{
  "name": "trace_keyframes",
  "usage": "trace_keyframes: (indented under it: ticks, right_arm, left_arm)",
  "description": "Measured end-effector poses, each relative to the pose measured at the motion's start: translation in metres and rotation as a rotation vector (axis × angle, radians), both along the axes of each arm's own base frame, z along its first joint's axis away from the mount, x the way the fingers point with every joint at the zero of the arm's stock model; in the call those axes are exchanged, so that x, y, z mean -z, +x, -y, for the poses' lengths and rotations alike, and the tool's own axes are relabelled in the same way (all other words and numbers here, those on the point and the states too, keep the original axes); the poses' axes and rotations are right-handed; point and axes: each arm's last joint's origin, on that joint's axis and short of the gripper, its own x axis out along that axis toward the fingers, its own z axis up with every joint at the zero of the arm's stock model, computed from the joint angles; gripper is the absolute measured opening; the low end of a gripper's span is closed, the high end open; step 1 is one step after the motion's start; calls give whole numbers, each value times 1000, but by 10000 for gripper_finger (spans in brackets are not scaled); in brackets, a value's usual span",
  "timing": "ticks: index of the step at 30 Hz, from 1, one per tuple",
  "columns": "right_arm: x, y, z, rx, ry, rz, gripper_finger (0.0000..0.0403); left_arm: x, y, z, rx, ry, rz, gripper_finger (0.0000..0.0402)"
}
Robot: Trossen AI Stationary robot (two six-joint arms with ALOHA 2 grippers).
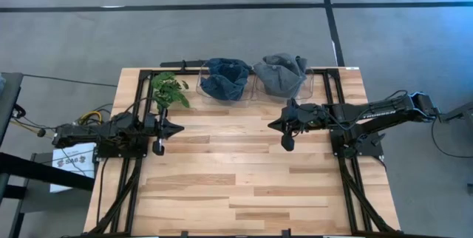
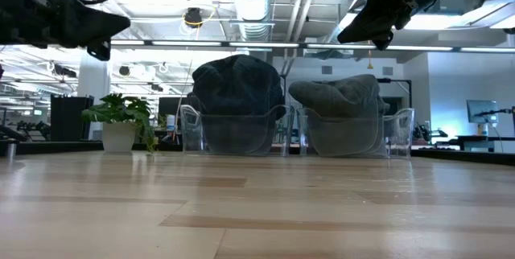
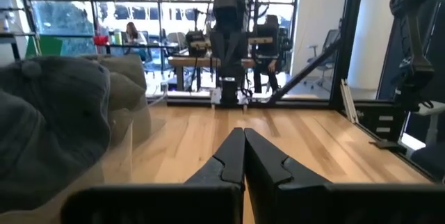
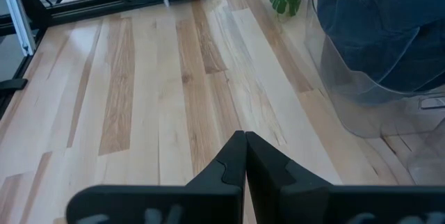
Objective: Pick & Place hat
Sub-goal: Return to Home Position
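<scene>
Blue cap [image 1: 225, 77] in left transparent bin [image 2: 191, 126], gray cap [image 1: 279, 74] in right transparent bin [image 2: 400, 130], left gripper [image 1: 177, 128] and right gripper [image 1: 272, 125] level above table [image 1: 244, 186], jaws closed, empty

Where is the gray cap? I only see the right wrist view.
Observer: The gray cap sits in the right bin, beside the blue cap.
Operator: Is the left end effector holding something?
Observer: No, the left end effector is shut and empty.
Operator: Is mine touching the table?
Observer: No, the right end effector hangs well above the table.
</scene>
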Motion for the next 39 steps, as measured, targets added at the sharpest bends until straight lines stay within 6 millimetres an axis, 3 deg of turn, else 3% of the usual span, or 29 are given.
trace_keyframes:
  ticks: [25, 39]
  right_arm:
    - [2, 1, -1, -5, 0, -8, 1]
    - [61, -17, -15, -70, -26, 21, 0]
  left_arm:
    - [5, 0, 0, 2, 6, -49, 0]
    - [5, 0, 0, 4, 8, -50, 0]
